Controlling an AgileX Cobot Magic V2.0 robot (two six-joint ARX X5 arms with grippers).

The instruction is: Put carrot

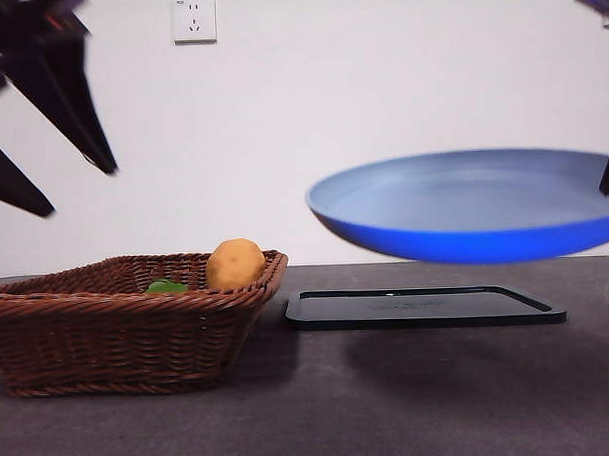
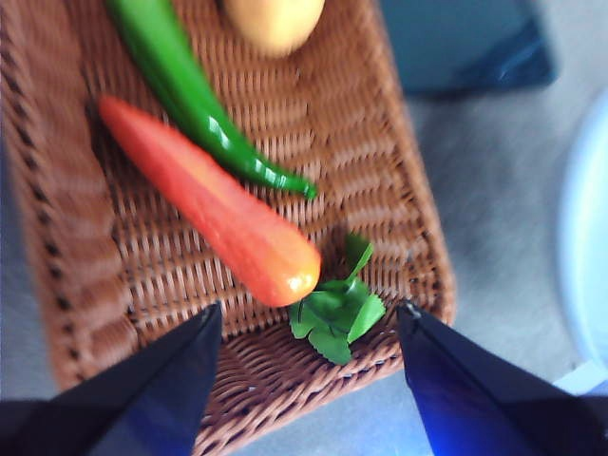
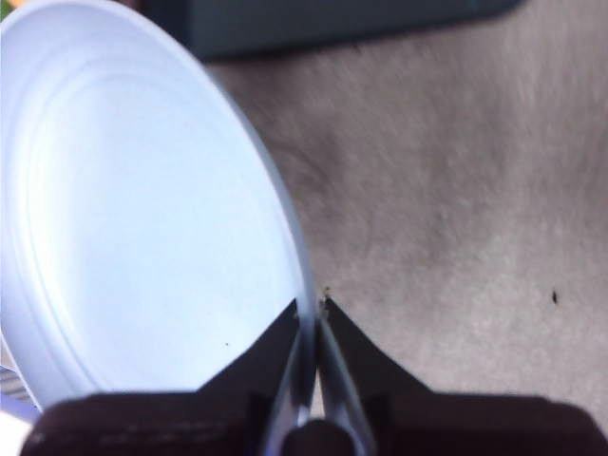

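A white wall with a socket (image 1: pixel 194 20) backs a dark grey table (image 1: pixel 390 395). In the front view a wicker basket (image 1: pixel 118 335) stands on the table, a potato (image 1: pixel 235 263) showing above its rim, with a black tray (image 1: pixel 422 307) just beside it. A blue plate (image 1: pixel 474 204) hangs tilted in the air above the tray, a dark jaw touching its far edge. The left gripper (image 1: pixel 52 147) hangs above the basket, spread wide.

The left wrist view looks down into the basket: the carrot (image 2: pixel 214 204) lies slantwise, its green leaves (image 2: pixel 337 309) between the wide-open, empty jaws and touching neither. A green pepper (image 2: pixel 195 95) lies alongside it.

In the right wrist view the right gripper (image 3: pixel 312 309) is clamped on the plate's rim, holding it clear of the table.
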